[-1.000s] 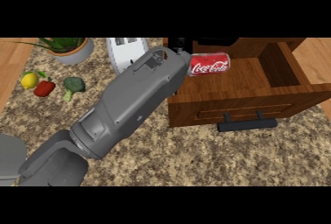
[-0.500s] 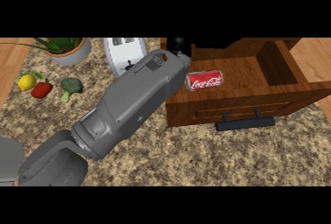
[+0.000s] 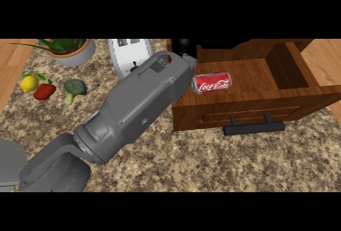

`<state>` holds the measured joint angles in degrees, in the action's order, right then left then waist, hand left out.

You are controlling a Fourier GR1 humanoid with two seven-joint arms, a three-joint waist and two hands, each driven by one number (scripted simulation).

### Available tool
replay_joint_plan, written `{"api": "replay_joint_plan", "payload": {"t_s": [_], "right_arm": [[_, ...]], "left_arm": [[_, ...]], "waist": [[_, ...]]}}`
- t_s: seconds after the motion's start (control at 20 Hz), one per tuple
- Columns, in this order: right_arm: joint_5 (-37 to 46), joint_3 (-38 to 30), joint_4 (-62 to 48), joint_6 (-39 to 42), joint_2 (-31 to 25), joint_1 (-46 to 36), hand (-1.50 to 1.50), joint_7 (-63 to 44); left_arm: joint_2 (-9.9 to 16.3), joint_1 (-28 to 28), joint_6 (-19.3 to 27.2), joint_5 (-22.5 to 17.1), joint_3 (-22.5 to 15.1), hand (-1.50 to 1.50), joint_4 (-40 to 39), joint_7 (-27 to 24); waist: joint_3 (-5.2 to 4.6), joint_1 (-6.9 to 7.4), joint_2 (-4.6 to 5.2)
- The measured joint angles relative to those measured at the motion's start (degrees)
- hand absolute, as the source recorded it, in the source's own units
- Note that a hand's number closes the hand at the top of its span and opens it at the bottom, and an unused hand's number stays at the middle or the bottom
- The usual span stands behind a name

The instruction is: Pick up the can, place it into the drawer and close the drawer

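A red can [image 3: 212, 83] lies on its side on the floor of the open wooden drawer [image 3: 293, 72], near the drawer's left wall. My left forearm reaches in from the lower left, and its black hand [image 3: 182, 46] shows only as a dark patch above the drawer's back left corner, mostly hidden behind the wrist. The hand is apart from the can, up and to the left of it. The drawer's dark handle [image 3: 248, 126] sticks out from its front panel toward me.
A white toaster [image 3: 130, 52] stands just left of the forearm. A potted plant [image 3: 66, 49] is at the back left. In front of the plant lie a lemon [image 3: 29, 83], a red pepper [image 3: 44, 91] and a broccoli [image 3: 75, 88].
The can has dropped from beside the hand down onto the drawer's floor and now rests there. The forearm has barely moved.
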<state>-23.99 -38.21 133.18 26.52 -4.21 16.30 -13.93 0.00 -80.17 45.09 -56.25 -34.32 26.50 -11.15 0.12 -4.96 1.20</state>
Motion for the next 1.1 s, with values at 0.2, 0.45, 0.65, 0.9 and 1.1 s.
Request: {"api": "replay_joint_plan", "payload": {"t_s": [0.2, 0.45, 0.65, 0.9, 1.1], "right_arm": [[4.31, 1.36, 2.06, 1.87, -1.33, -1.62, -1.50, 2.92], [13.49, 4.75, 3.81, 2.13, -2.23, -5.72, -1.50, 5.87], [23.85, 9.63, 4.59, 1.85, -2.14, -8.83, -1.50, 7.38], [37.76, 17.47, 2.10, -0.10, -1.97, -13.57, -1.50, 8.72], [49.09, 24.46, -1.46, -2.84, -1.80, -17.31, -1.50, 10.04]], "left_arm": [[0.00, -0.10, -0.35, -1.29, 0.31, -1.50, 0.33, -2.21], [0.00, -0.63, -0.32, -2.41, -0.05, -1.50, 0.77, -4.62], [0.00, -1.29, 0.45, -3.10, -0.21, -1.50, 1.48, -5.56], [0.01, -1.61, 0.52, -4.14, 0.05, -1.50, 2.44, -4.56], [0.02, -1.62, 0.33, -3.59, 0.64, -1.50, 2.11, -3.67]], "waist": [[-0.04, 0.33, -0.03], [-0.05, 1.24, 0.01], [-0.07, 2.37, -0.14], [-0.09, 3.76, -0.38], [-0.12, 4.80, -0.62]]}}
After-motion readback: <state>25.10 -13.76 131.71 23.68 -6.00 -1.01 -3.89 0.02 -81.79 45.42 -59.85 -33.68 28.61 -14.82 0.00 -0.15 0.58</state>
